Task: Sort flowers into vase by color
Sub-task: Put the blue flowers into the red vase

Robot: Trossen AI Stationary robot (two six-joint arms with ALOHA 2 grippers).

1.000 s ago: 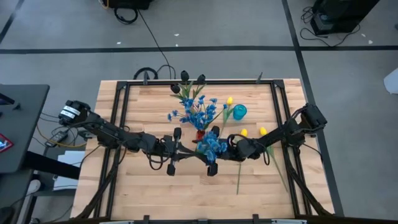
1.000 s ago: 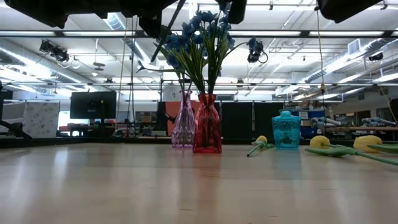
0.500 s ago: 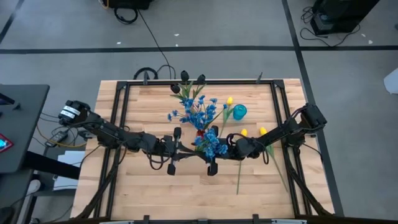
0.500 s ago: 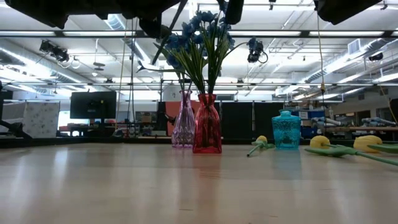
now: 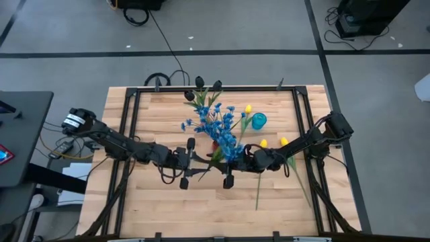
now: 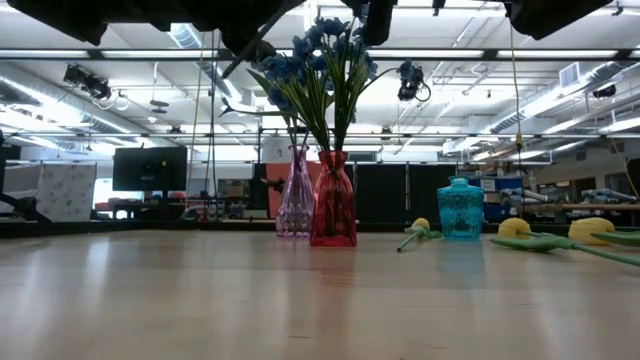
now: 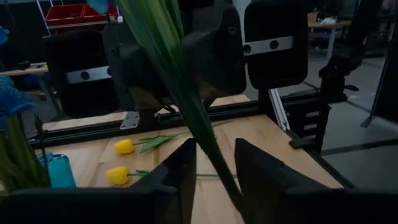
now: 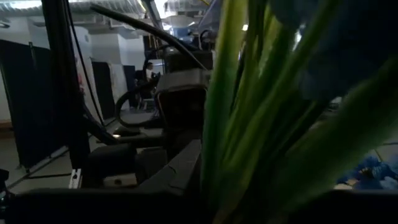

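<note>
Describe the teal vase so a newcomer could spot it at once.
Start at the red vase full of blue flowers near the middle of the wooden table. In the low view, look right, past a fallen yellow tulip, to the teal vase. It is the shortest of the three vases, squat, and holds no flowers.

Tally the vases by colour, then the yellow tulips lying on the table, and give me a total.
Red vase: 1
Purple vase: 1
Teal vase: 1
Yellow tulips: 3
Total: 6
</note>
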